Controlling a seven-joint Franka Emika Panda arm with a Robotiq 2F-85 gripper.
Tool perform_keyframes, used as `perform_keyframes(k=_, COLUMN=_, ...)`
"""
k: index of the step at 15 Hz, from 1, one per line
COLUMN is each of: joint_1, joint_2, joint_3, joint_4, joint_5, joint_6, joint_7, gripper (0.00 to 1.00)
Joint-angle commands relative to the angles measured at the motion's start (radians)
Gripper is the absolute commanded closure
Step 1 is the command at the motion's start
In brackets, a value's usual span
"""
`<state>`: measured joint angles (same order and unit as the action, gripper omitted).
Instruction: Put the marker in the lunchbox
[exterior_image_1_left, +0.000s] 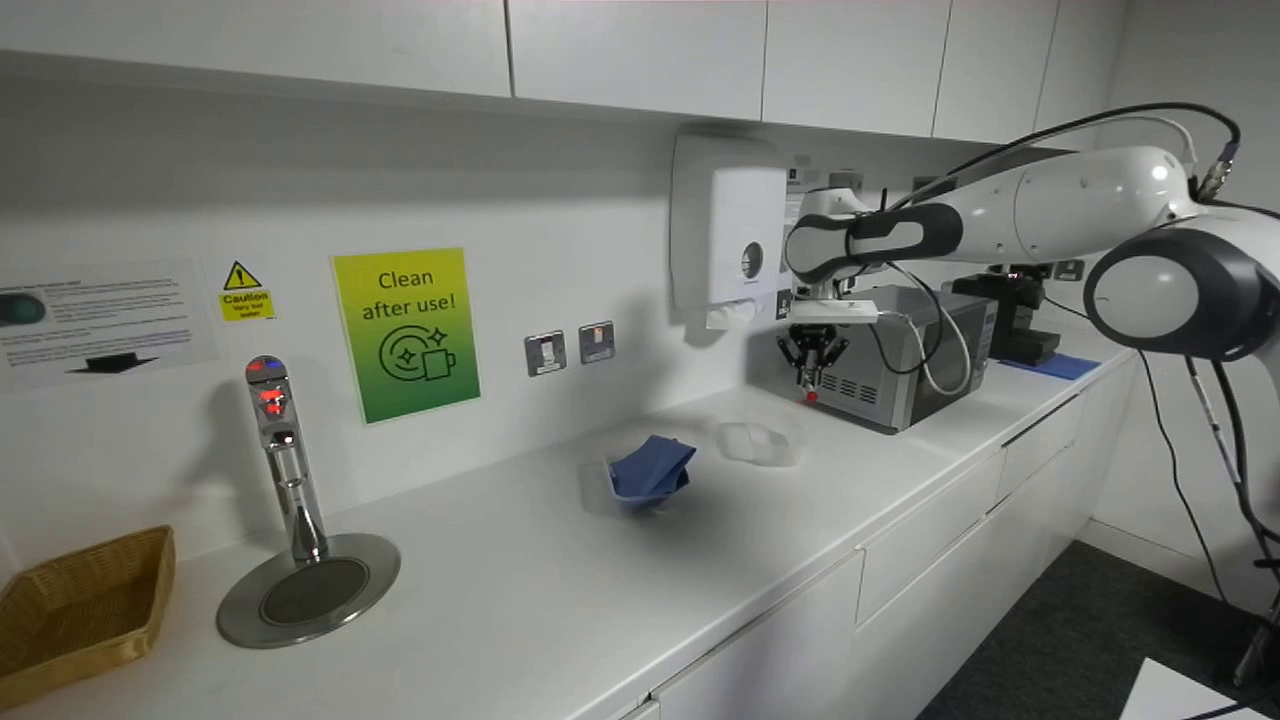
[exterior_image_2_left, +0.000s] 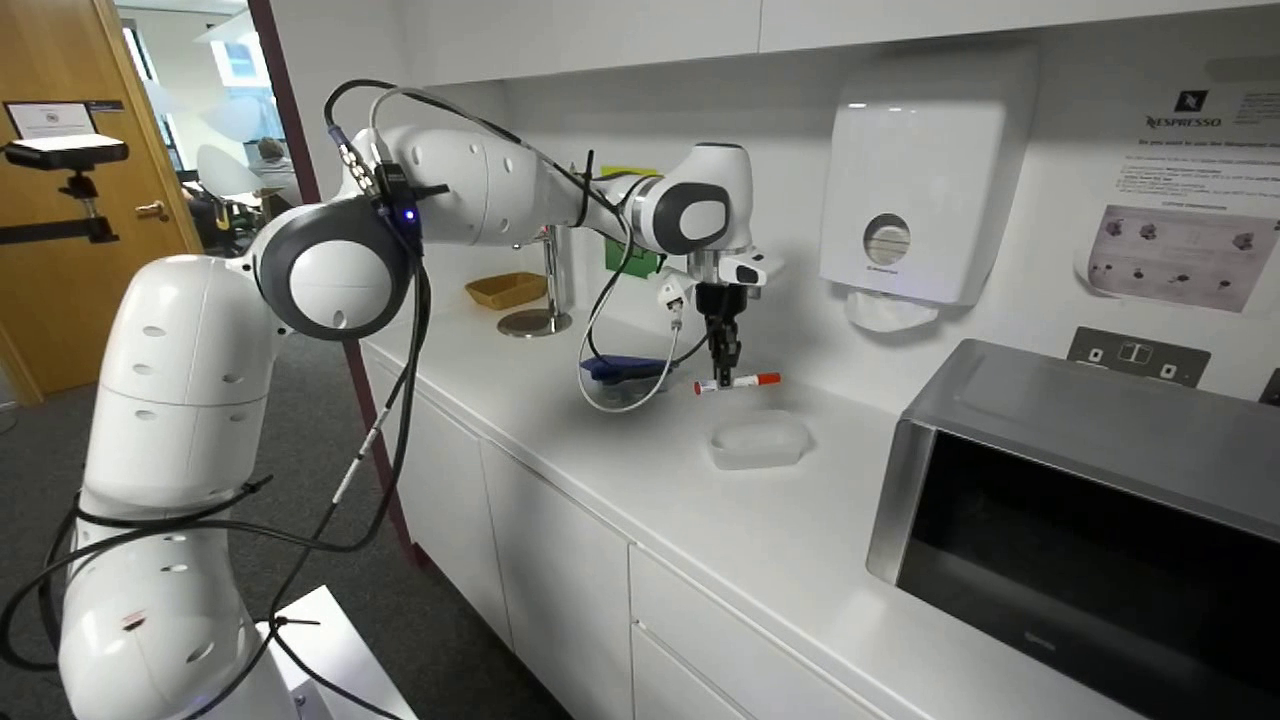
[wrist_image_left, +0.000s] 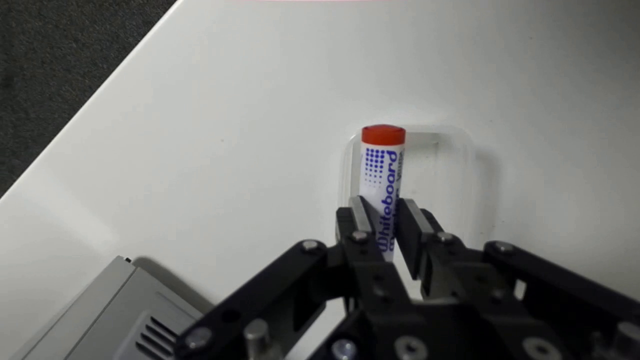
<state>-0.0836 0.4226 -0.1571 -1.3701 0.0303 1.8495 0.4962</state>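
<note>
The marker is white with a red end and blue "Whiteboard" print. My gripper is shut on its middle and holds it roughly level above the counter. In an exterior view the gripper and the marker with its red cap show side-on; another exterior view shows the gripper with the marker's red end. The lunchbox, small and see-through, stands on the counter below the gripper. It also shows clear of the cable. It is in the wrist view.
The clear plastic lunchbox lies below the marker; it shows in both exterior views. A microwave stands close by. A towel dispenser hangs on the wall. A tap and a basket stand beyond the lunchbox.
</note>
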Motion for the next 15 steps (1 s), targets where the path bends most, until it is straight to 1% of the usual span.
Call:
perform_keyframes(k=1, joint_1=-0.025, joint_2=0.004, joint_3=-0.001, joint_4=0.01, joint_5=0.012, joint_6=-0.001, joint_7=-0.039, gripper=0.95)
perform_keyframes(k=15, joint_1=-0.028, joint_2=0.159, joint_3=0.014, joint_4=0.185, joint_5=0.019, joint_6=-0.025, joint_7=-0.042, gripper=0.95)
